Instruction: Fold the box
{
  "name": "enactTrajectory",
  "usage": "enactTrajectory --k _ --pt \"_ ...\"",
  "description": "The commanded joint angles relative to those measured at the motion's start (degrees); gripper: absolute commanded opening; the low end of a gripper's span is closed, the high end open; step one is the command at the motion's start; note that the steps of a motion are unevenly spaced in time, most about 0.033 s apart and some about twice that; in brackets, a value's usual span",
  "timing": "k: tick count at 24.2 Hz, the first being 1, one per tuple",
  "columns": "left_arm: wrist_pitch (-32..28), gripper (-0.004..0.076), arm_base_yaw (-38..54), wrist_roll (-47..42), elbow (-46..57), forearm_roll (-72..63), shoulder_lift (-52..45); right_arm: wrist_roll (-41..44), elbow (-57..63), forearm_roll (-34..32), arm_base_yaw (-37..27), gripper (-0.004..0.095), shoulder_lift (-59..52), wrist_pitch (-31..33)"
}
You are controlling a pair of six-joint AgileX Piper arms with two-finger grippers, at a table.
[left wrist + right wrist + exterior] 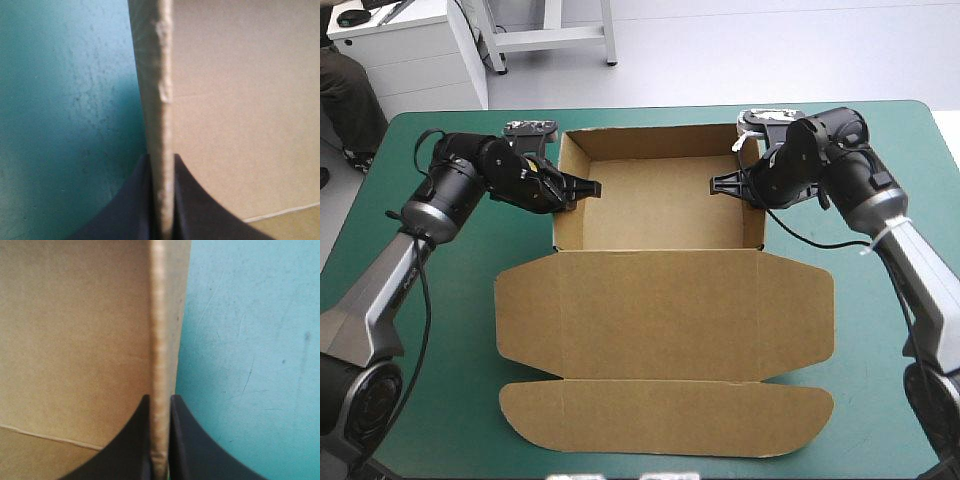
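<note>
The brown box [660, 215] is held up above the teal-green cover as an open tray with its back and side walls raised. Its lid [665, 315] is open toward the table's near edge, with a rounded flap [665, 415] at the end. My left gripper [563, 188] is shut on the box's left wall; in the left wrist view the wall's edge [156, 100] runs up between the black fingers [192, 210]. My right gripper [752, 186] is shut on the box's right wall, whose edge [161, 340] rises between its fingers [127, 450].
Bare teal-green cover [410, 400] lies to the left and right of the box. A white cabinet [410, 50] stands beyond the far left corner of the table.
</note>
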Motion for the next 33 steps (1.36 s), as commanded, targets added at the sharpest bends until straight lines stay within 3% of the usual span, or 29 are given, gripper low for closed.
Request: enactTrajectory --k 1,8,18,21,22,23,26,28,33 --pt "-0.81 -0.001 -1.49 -1.43 -1.73 8.55 -0.01 -3.33 -1.81 -0.8 -2.51 -0.0001 0.53 1.08" --pt "-0.67 -0.001 -2.62 -4.4 -2.09 8.26 4.72 -4.38 -1.81 -0.57 -2.81 -0.0001 6.49 0.81" --pt "-2.99 -0.0008 -2.62 -1.95 -2.09 8.21 8.46 -4.8 -1.81 -0.55 -2.9 0.0033 12.3 -2.0" --pt "-2.99 0.0024 -2.62 -0.64 -2.09 8.06 9.46 -8.61 -1.92 0.3 -2.9 0.0209 12.78 -2.15" --pt "-2.99 0.0069 -2.62 -0.15 -2.13 8.2 9.83 -8.61 -1.92 0.18 -3.19 0.0336 12.78 -2.4" --pt "-2.99 0.0116 -2.62 -0.15 -2.23 8.2 10.06 -8.61 -1.92 0.48 -3.62 0.0444 12.78 -2.4" --pt "-2.99 0.0364 -2.62 -0.04 -3.43 7.72 11.1 -8.61 -1.92 2.17 -5.17 0.0802 12.78 -2.29" --pt "-2.35 0.0489 -2.62 -0.04 -5.08 7.83 11.78 -8.61 -1.92 4.04 -6.12 0.087 12.78 -2.85" --pt "-1.92 0.0501 -2.62 -0.04 -9.21 7.83 12.03 -8.61 -2.61 5.82 -6.27 0.0869 12.67 -4.06"
